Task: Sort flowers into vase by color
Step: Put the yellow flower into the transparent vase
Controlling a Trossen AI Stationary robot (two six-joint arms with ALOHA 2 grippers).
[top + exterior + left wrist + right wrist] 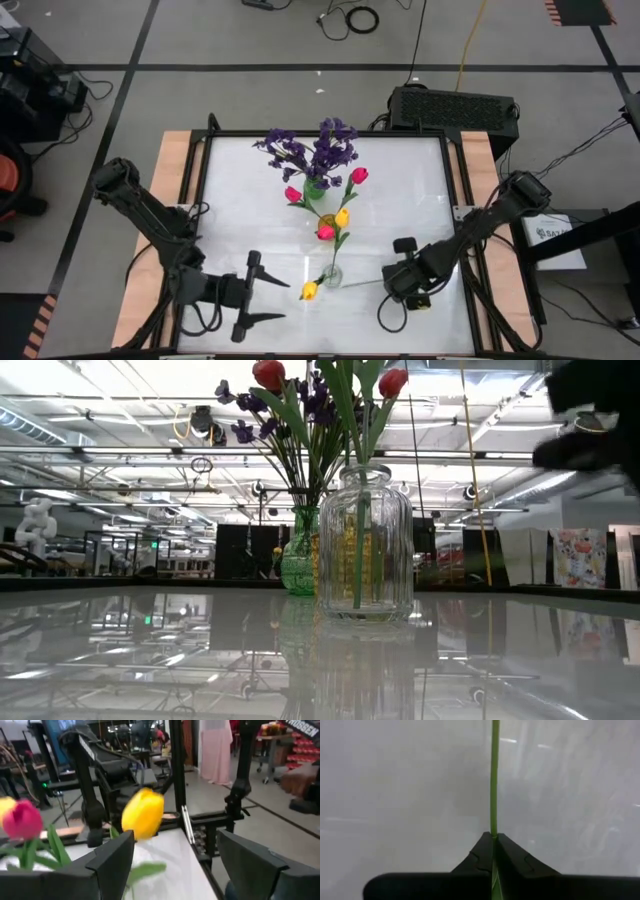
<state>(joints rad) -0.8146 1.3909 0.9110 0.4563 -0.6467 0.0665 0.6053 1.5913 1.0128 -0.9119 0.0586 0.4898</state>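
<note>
Right tool (493, 840) pinching a thin, smooth green stem (494, 780) over glossy white surface (400, 200); left tool (262, 298) gaping beside ribbed glass vase (364, 545).

Purple sprigs (318, 148) are seen in a green vase (298, 565). Pink-red tulips (358, 175) and yellow tulips (309, 290) are carried on green stems (494, 780). A clear ribbed glass vase (365, 545) is reflected in the glossy white tabletop (240, 190).

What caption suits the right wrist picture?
Right gripper shut on a thin green flower stem above the pale table.
</note>
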